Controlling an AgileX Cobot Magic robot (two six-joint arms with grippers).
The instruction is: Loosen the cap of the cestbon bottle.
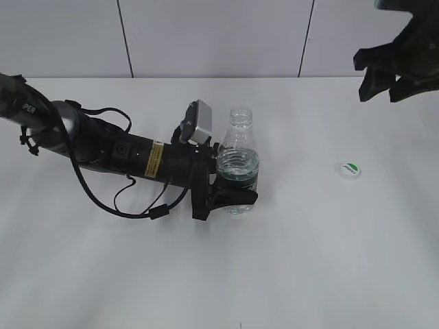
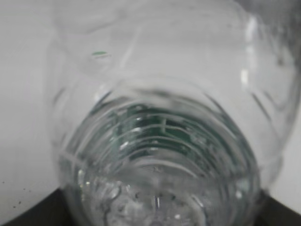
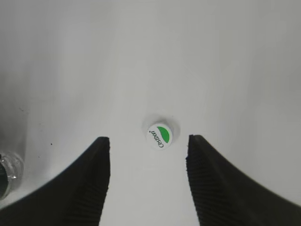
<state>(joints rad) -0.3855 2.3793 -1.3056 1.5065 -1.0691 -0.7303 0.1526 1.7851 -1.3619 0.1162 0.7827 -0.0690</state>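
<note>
White cap [image 3: 160, 134] lies on the counter [image 1: 309, 260]; my left claw [image 1: 230, 186] grasps the cestbon bottle [image 1: 239, 161], my right claw [image 3: 148, 150] is released.

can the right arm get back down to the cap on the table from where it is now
Probably yes. The right gripper hangs open above the cap, which lies alone on the bare table, apart from the bottle that the left gripper holds. Nothing sits between them.
</note>
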